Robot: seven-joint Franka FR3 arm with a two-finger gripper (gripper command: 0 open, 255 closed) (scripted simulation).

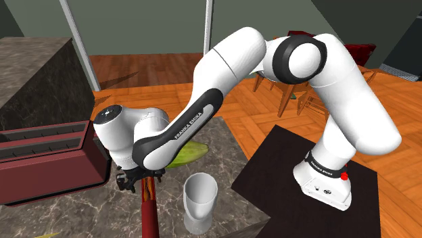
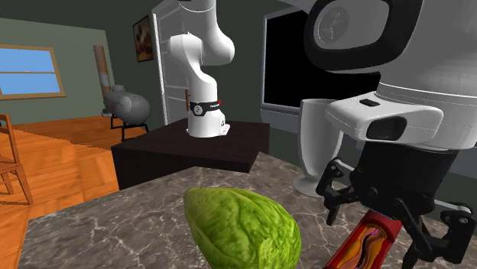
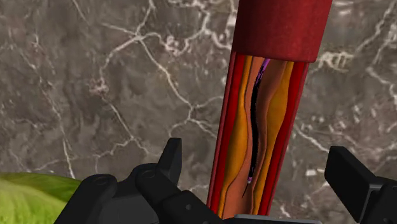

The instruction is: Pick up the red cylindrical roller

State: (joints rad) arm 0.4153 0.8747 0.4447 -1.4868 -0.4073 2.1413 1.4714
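Note:
The red roller (image 3: 261,121) lies on the marble countertop (image 3: 114,83); it is a long cylinder with orange and yellow streaks and a plain dark red end. My gripper (image 3: 257,156) is open just above it. Its fingers (image 3: 172,156) stand on either side of the roller with a gap on each side. In the shoulder view the gripper (image 1: 138,179) hangs low over the upper end of the roller (image 1: 149,213), which runs toward the front edge. The second exterior view has the gripper (image 2: 390,222) straddling the roller (image 2: 367,243).
A white cup (image 1: 201,201) stands close to the roller, on the shoulder view's right. A green leafy vegetable (image 2: 241,225) lies beside the gripper. A dark red toaster-like box (image 1: 47,159) sits at the shoulder view's left. The black stand (image 1: 284,169) borders the counter.

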